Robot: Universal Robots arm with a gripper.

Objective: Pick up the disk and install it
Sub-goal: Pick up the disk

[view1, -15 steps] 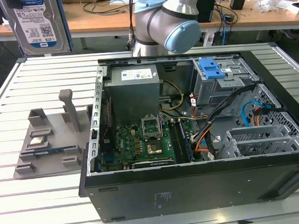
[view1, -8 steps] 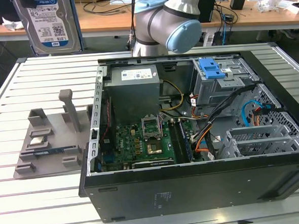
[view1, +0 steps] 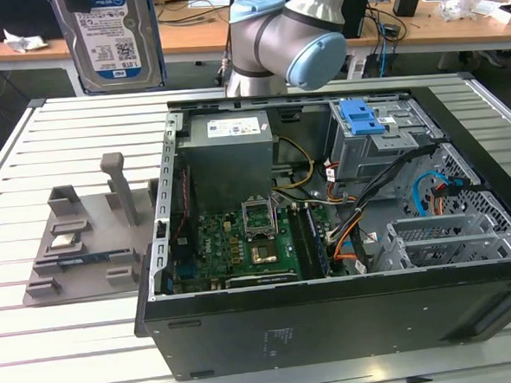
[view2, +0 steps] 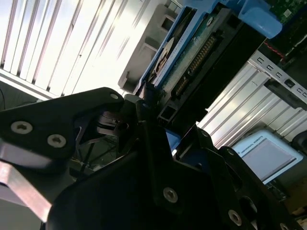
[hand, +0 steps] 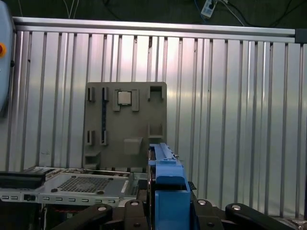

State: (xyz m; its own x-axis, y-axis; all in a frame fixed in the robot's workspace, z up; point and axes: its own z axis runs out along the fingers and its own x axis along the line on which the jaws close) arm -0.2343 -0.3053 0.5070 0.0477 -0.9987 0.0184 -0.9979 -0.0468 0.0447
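Step in hand: the pick-up is judged complete and the carry toward installation under way. The flat silver hard disk in its blue plastic carrier bracket is seen raised high above the ribbed aluminium table.

Tool state: the black two-fingered gripper is pressed together on the disk, one finger against each flat face, as is shown in both wrist views.

Disk relative to tool: the disk is held on edge between the fingers and projects well beyond their tips.

Disk relative to case: the disk is outside the open black computer case, beyond the wall on the exterior view's left. It is well apart from the grey metal drive cage, which is set in the case's far corner under a blue plastic latch.

Beside the case: a grey plastic holder tray is seen lying just beside that same wall, under the raised disk, with a small square silver chip seated in it.

Next move calls for: it is judged that the disk must be carried over the case wall. The carrier's edges must then be lined up squarely with the cage's bay before any push, with the loose cables near the cage kept clear.
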